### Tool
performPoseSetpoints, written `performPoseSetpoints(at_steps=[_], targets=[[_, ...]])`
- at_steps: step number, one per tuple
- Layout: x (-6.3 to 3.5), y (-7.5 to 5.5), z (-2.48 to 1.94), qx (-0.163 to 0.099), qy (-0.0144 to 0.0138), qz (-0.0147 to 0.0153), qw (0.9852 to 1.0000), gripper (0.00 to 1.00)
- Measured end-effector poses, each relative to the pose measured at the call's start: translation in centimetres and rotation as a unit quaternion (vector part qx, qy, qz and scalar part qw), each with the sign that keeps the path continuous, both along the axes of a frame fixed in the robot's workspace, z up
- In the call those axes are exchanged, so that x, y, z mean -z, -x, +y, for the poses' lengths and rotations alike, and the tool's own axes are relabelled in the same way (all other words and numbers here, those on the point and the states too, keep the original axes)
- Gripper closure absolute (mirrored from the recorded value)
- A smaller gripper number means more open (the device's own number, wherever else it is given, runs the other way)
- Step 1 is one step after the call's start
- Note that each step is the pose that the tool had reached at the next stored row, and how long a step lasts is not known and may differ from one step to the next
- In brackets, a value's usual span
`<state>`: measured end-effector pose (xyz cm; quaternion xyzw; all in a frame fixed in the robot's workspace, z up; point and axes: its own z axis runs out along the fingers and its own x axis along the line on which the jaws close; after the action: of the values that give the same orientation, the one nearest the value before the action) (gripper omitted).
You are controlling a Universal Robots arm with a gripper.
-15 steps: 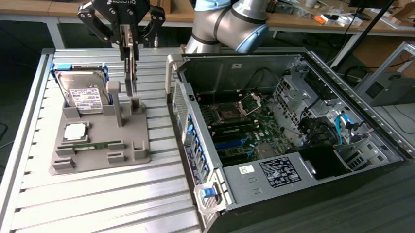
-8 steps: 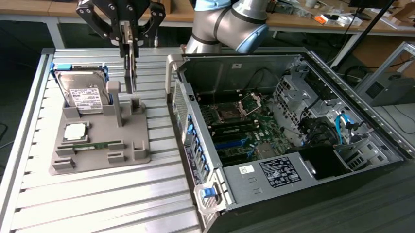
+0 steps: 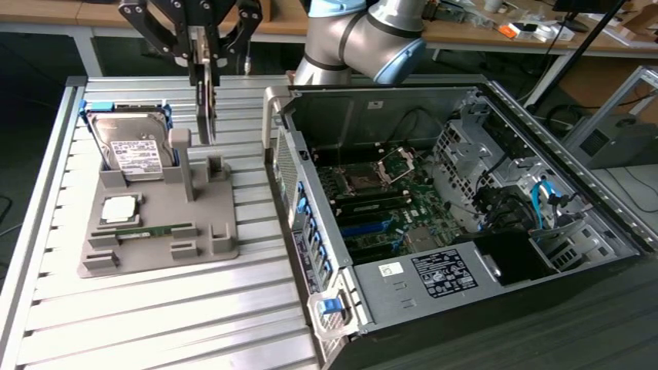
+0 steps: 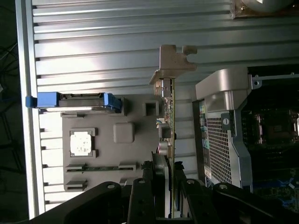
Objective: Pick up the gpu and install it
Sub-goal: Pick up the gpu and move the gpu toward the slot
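Claw (image 3: pixel 205 63) grips the gpu (image 3: pixel 206 108): thin dark card, edge-on, pale bracket. The hard drive (image 3: pixel 137 150), at its eight o'clock, bears illegible print.

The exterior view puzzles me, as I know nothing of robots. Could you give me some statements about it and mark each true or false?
1. The end effector grips the gpu. True.
2. The gpu is plugged into the computer case. False: it hangs edge-on outside the case, over the grey holder.
3. The hard drive stands upright in the grey holder. True.
4. The computer case is closed. False: its side is open and the motherboard shows.
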<state>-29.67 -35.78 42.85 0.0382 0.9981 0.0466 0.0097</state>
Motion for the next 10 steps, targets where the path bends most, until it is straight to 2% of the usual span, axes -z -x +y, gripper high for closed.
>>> performPoseSetpoints(at_steps=[10], targets=[[-0.94, 0.0, 0.0, 0.0, -0.0017, 0.0, 1.0, 0.72]])
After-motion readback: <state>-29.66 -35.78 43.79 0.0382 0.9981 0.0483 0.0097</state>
